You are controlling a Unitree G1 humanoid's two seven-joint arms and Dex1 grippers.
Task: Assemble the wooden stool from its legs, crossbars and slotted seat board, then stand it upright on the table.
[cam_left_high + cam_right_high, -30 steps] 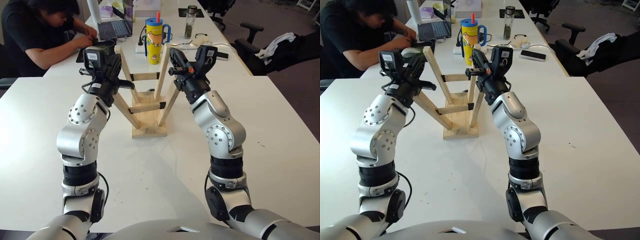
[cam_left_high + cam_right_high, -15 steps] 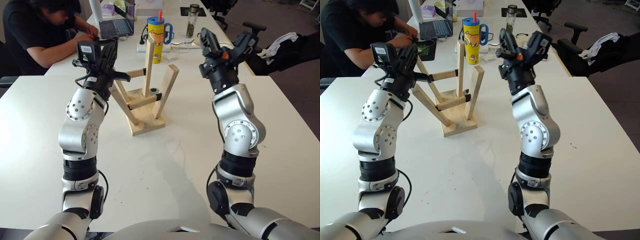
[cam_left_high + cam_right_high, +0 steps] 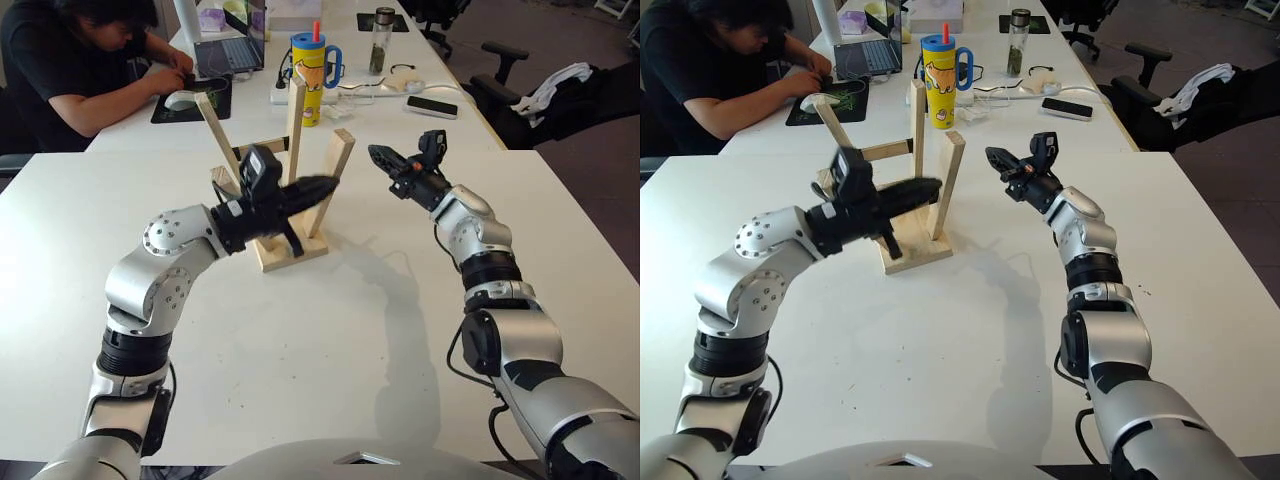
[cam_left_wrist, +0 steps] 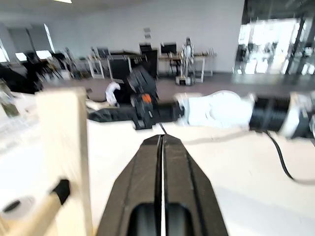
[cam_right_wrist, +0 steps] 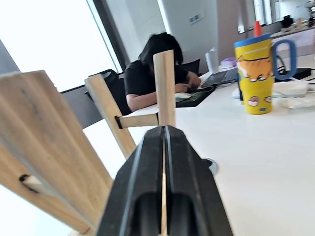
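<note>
The wooden stool (image 3: 290,248) stands upside down on the white table (image 3: 330,340), seat board down and legs (image 3: 296,120) pointing up, with a crossbar (image 3: 886,152) joining two legs. My left gripper (image 3: 325,187) is shut and holds nothing; it lies level in front of the stool's legs, pointing right. In the left wrist view its fingers (image 4: 147,162) are pressed together beside a leg (image 4: 64,147). My right gripper (image 3: 376,153) is shut and holds nothing, a short way right of the nearest leg (image 3: 340,160). The right wrist view looks past its tip (image 5: 165,130) at the legs (image 5: 165,83).
Behind the stool on the adjoining table stand a yellow cup (image 3: 310,65), a bottle (image 3: 384,30), a phone (image 3: 432,107) and a laptop (image 3: 222,55), where a person sits. The near half of my table is bare.
My left gripper has dropped from the top of the left legs and swung across the stool's front. My right arm has lowered from high up to leg height. The stool has turned slightly.
</note>
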